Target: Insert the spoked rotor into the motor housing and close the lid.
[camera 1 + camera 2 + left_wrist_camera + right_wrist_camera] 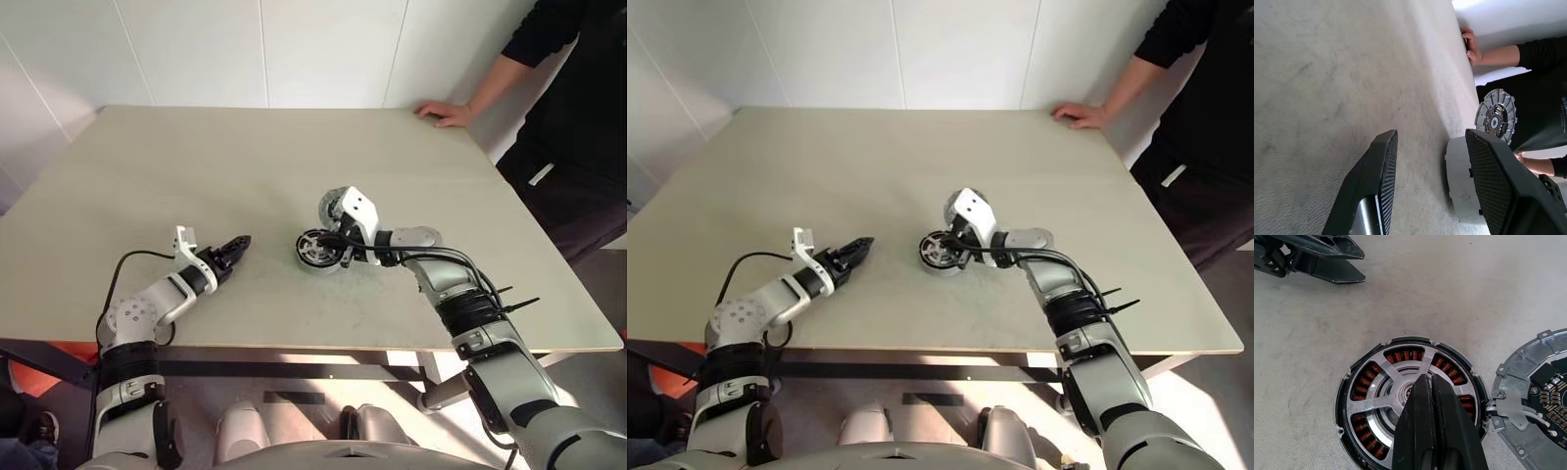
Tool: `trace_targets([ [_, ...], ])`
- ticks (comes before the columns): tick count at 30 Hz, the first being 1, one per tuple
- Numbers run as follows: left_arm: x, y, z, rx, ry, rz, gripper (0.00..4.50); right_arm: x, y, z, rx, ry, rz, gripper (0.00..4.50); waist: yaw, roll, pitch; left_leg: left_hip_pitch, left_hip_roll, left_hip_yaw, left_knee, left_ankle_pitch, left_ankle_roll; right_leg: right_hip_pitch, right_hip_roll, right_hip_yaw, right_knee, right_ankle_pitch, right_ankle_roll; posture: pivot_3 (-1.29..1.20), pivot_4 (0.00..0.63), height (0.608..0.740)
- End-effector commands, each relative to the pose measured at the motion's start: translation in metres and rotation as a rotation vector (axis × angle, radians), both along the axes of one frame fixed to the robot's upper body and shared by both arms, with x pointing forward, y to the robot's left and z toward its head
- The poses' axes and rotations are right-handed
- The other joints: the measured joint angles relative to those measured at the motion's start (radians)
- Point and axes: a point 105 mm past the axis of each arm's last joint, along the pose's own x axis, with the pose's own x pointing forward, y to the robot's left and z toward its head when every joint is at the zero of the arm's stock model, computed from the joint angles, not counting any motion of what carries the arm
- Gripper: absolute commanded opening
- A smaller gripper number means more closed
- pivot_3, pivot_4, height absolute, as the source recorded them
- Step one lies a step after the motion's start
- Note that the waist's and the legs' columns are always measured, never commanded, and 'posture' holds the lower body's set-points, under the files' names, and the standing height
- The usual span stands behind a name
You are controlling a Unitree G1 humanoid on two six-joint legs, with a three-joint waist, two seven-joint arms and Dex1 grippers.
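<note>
While spread over matte beige desk [245, 176]: left hand [238, 247], ribbed black pads. Centre: round dark motor housing [1410, 404], copper coils, silvery spoked rotor [1382, 390] seated inside. Right hand [1426, 382] pressed together above hub; flat segmented lid [1535, 401] beside.

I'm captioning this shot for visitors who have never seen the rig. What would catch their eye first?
First, the motor housing near the middle of the table, its copper-red windings ringing the spoked rotor already seated inside, with the shut right gripper over its hub. Beside it lies the lid, still off. The left gripper hangs open to the housing's left, and a person's hand rests on the far right corner.
</note>
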Motion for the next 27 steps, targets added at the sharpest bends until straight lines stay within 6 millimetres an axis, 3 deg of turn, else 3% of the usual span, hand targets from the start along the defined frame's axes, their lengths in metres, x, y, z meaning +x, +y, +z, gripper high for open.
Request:
trace_targets([
  [1, 0.003, 0.000, 0.010, -0.002, -0.044, -0.003, 2.32, 0.004, 0.003, 0.019, 0.006, -0.063, 0.020, 0.00, 0.000, 0.000, 0.000, 0.000, 0.000, 0.000, 0.000, 0.000, 0.000, 0.000, 0.000, 0.000, 0.000, 0.000, 0.000, 0.00, 0.000, 0.740],
  [9, 0.001, 0.000, 0.008, -0.001, -0.041, 0.002, 2.32, -0.002, 0.010, 0.063, 0.045, -0.184, 0.097, 0.00, 0.002, 0.000, 0.000, -0.002, 0.000, 0.000, 0.000, 0.000, 0.000, -0.001, 0.000, 0.000, -0.001, 0.000, 0.000, 0.00, 0.000, 0.740],
  [13, 0.002, 0.000, 0.009, 0.000, -0.043, 0.002, 2.32, -0.006, 0.012, 0.073, 0.053, -0.198, 0.117, 0.00, 0.002, 0.000, 0.000, -0.002, 0.000, 0.000, 0.000, 0.000, 0.000, -0.001, 0.000, 0.000, -0.001, 0.000, 0.000, 0.00, 0.000, 0.740],
  [16, 0.003, 0.001, 0.009, 0.002, -0.043, 0.002, 2.32, -0.008, 0.011, 0.057, 0.045, -0.140, 0.105, 0.00, 0.003, 0.000, 0.000, -0.002, 0.000, 0.000, 0.000, 0.000, 0.000, -0.001, 0.000, 0.000, -0.001, 0.000, 0.000, 0.00, 0.000, 0.740],
  [21, 0.003, 0.000, 0.009, 0.004, -0.043, 0.000, 2.32, -0.007, 0.002, -0.008, -0.022, 0.042, 0.027, 0.00, 0.002, 0.000, 0.000, -0.002, 0.000, 0.000, 0.000, 0.000, 0.000, -0.001, 0.000, 0.000, -0.001, 0.000, 0.000, 0.00, 0.000, 0.740],
  [22, 0.003, 0.000, 0.009, 0.005, -0.043, -0.001, 2.32, -0.004, 0.000, -0.013, -0.039, 0.039, 0.011, 0.00, 0.002, 0.000, 0.001, -0.002, 0.000, 0.000, 0.000, 0.000, 0.000, -0.001, 0.000, 0.000, -0.001, 0.000, 0.000, 0.00, 0.000, 0.740],
  [27, 0.002, -0.001, 0.006, 0.005, -0.038, -0.004, 2.32, 0.001, 0.005, 0.015, 0.039, -0.020, 0.032, 0.00, 0.000, 0.000, 0.000, 0.001, 0.000, 0.000, 0.000, 0.000, 0.000, 0.001, 0.000, 0.000, -0.001, 0.000, 0.000, 0.00, 0.000, 0.740],
])
